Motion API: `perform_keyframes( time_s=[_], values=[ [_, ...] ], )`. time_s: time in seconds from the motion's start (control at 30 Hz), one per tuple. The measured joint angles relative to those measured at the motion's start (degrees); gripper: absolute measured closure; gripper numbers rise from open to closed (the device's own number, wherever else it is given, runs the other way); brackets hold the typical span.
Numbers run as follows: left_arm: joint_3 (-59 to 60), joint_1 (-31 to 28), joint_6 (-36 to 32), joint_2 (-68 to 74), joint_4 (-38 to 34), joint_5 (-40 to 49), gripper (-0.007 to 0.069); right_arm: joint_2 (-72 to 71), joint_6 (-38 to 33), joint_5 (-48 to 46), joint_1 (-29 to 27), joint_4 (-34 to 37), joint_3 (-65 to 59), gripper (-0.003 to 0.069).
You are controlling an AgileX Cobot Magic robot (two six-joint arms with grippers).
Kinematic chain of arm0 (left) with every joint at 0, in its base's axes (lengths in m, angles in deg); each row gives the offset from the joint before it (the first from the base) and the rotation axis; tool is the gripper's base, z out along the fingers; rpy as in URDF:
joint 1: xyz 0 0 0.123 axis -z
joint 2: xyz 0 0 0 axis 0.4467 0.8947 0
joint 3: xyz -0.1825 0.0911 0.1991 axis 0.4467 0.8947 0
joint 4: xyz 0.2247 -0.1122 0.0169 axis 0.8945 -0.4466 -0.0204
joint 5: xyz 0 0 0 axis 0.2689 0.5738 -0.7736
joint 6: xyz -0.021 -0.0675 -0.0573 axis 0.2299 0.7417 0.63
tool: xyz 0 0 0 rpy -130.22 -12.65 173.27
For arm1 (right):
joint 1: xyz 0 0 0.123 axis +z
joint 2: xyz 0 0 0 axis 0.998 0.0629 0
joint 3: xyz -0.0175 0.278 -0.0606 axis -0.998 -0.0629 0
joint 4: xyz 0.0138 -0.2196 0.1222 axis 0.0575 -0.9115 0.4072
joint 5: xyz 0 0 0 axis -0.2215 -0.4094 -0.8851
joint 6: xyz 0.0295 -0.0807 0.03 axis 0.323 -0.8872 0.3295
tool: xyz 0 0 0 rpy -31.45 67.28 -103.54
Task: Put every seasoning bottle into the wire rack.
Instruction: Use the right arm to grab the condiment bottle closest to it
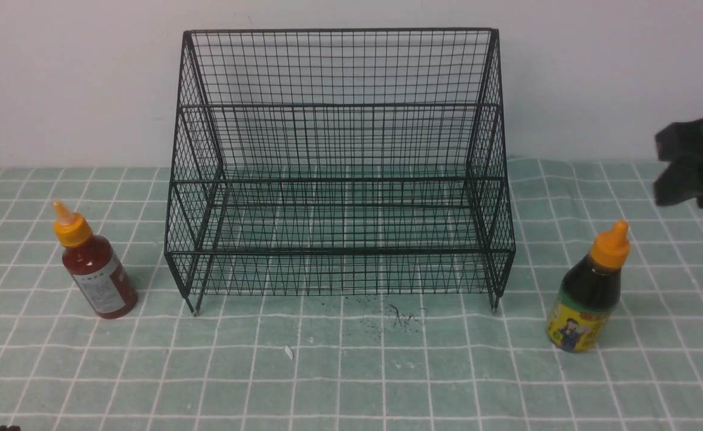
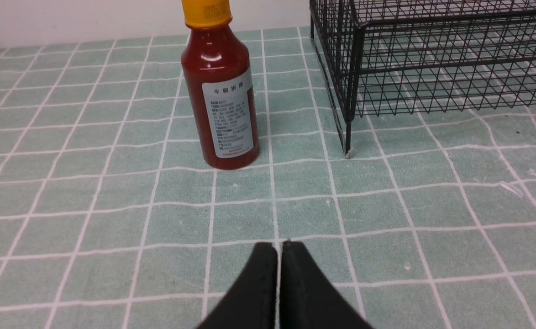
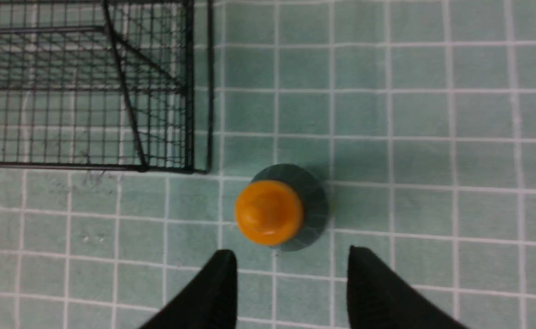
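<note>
Right tool (image 3: 291,252), jaws parted and empty, hangs above the dark sauce bottle (image 3: 279,208), which stands upright just ahead of its tips, the wire rack (image 3: 112,91) near to one side. Left tool (image 2: 279,244), jaws pressed together and empty, sits low over the counter (image 2: 386,228), the red sauce bottle (image 2: 222,96) upright well ahead. Likely hazards: an off-centre descent could strike the pointed cap and topple the bottle; the smooth rounded body may slip; a low carry could catch the rack's front wire.
</note>
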Motion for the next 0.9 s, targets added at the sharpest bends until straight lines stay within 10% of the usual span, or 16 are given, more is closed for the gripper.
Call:
perform_keyframes(
  time_s=[0.2, 0.43, 0.57, 0.73, 0.9],
  values=[
    [0.00, 0.00, 0.00, 0.00, 0.00, 0.00, 0.0631, 7.60, -1.83, -0.80, 0.65, 2.00, 1.75, 0.0080],
    [0.00, -0.05, 0.00, 0.00, 0.00, 0.00, 0.0631, 12.03, -1.70, 1.79, 5.20, -3.71, 1.81, 0.0042],
    [0.00, -0.05, 0.00, 0.00, 0.00, 0.00, 0.0631, 14.97, -1.40, 1.63, 5.79, -5.45, 1.81, 0.0116],
    [0.00, -0.05, 0.00, 0.00, 0.00, 0.00, 0.0631, 16.59, -2.63, 0.89, 5.79, -6.21, 2.02, 0.0375],
    [0.00, -0.05, 0.00, 0.00, 0.00, 0.00, 0.0631, 13.51, -3.94, -1.36, 6.39, -4.69, 2.64, 0.0359]
  ],
)
